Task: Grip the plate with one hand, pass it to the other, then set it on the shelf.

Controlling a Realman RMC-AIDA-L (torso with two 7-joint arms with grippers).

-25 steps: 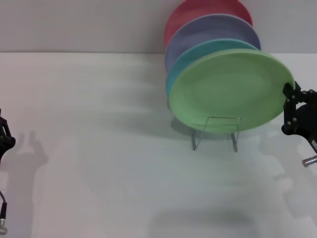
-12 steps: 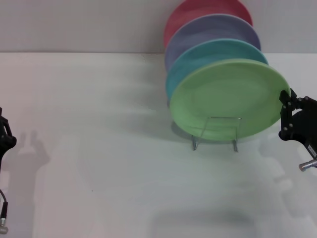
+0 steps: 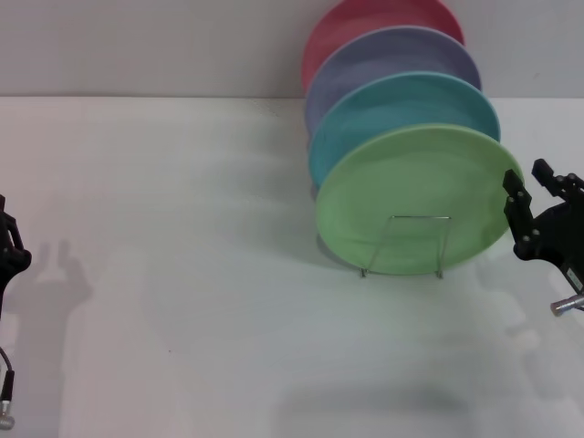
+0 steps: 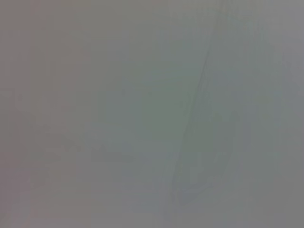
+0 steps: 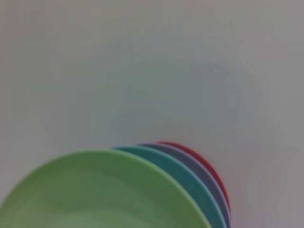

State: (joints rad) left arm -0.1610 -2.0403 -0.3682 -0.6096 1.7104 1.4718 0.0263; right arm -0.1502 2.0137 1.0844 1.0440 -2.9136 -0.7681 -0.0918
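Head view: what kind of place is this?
Likely a lab test bench, not a kitchen: bare white table, plain wall behind, a wire shelf of coloured plates with the green plate in front.

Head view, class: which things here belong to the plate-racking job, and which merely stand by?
Job: round light-green matte plate; thin silver wire rack; right gripper, open beside the plate; left gripper.
Bystanders: teal plate; purple plate; red plate; white table.

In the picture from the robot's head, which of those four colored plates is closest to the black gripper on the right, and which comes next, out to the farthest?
From the right gripper, open beside the stack:
1. Green plate, front of the shelf, right beside the gripper.
2. Teal plate, just behind.
3. Purple plate, farther back.
4. Red plate, rearmost.
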